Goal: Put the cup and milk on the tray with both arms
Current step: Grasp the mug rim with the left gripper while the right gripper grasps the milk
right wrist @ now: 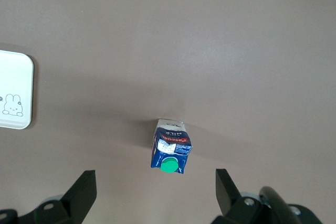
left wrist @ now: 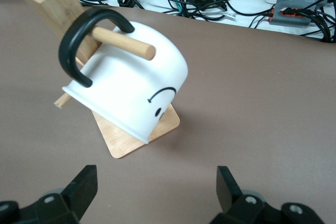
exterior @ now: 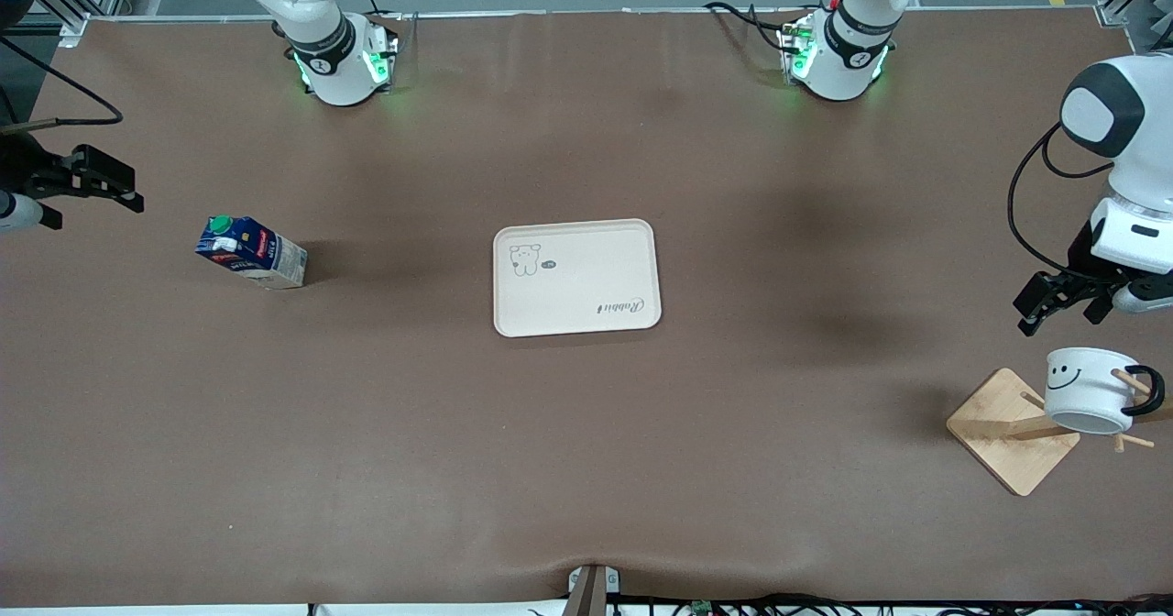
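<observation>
The white smiley cup [exterior: 1089,389] hangs tilted by its black handle [left wrist: 84,40] on a peg of a wooden rack at the left arm's end of the table. My left gripper [exterior: 1061,313] is open and empty in the air beside the rack; in the left wrist view [left wrist: 155,187] the cup [left wrist: 131,95] lies ahead of its jaws. The dark blue milk carton [exterior: 249,251] with a green cap stands toward the right arm's end. My right gripper [exterior: 96,196] is open and empty above the table beside it; in the right wrist view [right wrist: 156,190] the carton [right wrist: 170,153] is just ahead. The cream tray [exterior: 577,277] lies at mid-table.
The wooden rack has a square base [exterior: 1013,431] and an upright post with pegs [left wrist: 123,43]. Cables and power bricks [left wrist: 294,3] lie off the table's edge past the rack. The tray's corner [right wrist: 13,90] shows in the right wrist view.
</observation>
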Tool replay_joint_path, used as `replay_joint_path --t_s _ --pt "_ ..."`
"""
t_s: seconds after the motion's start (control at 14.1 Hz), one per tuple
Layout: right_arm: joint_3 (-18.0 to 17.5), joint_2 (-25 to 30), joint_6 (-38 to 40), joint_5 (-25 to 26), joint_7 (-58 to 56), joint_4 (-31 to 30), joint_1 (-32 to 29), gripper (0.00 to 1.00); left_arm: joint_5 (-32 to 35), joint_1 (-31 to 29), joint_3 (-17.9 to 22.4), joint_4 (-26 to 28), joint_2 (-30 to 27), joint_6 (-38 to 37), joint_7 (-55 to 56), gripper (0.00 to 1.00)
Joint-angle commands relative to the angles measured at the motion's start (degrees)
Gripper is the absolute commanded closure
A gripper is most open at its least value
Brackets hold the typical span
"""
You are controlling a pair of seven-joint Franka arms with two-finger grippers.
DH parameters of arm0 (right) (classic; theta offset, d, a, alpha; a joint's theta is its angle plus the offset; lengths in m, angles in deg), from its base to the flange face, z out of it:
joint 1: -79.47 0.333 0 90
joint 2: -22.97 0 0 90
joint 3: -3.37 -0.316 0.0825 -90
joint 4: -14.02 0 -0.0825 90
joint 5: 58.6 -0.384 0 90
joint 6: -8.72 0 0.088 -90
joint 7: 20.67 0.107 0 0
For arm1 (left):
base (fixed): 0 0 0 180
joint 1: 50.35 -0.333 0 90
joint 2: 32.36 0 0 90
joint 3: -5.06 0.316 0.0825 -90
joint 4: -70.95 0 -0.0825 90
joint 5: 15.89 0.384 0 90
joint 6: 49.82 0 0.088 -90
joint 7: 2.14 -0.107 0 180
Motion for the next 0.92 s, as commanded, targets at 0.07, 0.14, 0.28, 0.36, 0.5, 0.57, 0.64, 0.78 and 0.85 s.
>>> replay_joint_path --t_s 0.07,0.14,0.28,0.36,0.5,0.57,0.64,0.78,0.85 --pt "-0.31 -1.53 0.67 -0.61 -0.63 1.61 -0.26 0.0 -0.39 -3.21 -0.73 1.44 -0.43 3.43 -5.45 0.0" --pt "-0.31 -1.53 0.58 -0.52 -0.89 1.7 -0.7 0.0 -0.48 -3.31 -0.73 1.53 -0.16 4.75 -6.24 0.0" --pt "-0.31 -1.53 0.49 -0.61 -0.98 1.79 -1.58 0.0 -0.74 -3.31 -0.73 1.44 0.89 6.95 -6.25 0.0" --pt "-0.31 -1.53 0.58 -0.61 -0.8 2.05 -1.06 0.0 -0.83 -3.22 -0.73 1.35 1.85 8.27 -6.34 0.0" --pt "-0.4 -1.87 0.58 -0.61 -0.45 2.05 -0.71 0.0 -0.74 -3.22 -0.73 0.83 3.43 9.94 -6.43 0.0" --pt "-0.4 -2.14 0.58 -0.61 -0.54 2.14 -0.79 0.0 -0.74 -3.22 -0.73 0.74 4.05 10.91 -6.34 0.0" --pt "-0.4 -2.14 0.67 -0.61 -0.63 2.05 -1.05 0.0 -0.74 -3.13 -0.82 0.74 4.67 12.05 -6.34 0.02" --pt "-0.4 -2.14 0.67 -0.7 -0.71 2.75 -1.14 0.0 -0.65 -3.13 -0.82 0.39 5.63 13.29 -6.43 0.17" --pt "-0.4 -2.14 0.93 -0.7 -0.63 3.1 -1.14 0.0 -0.65 -3.04 -0.82 0.04 5.81 13.29 -6.51 0.26"
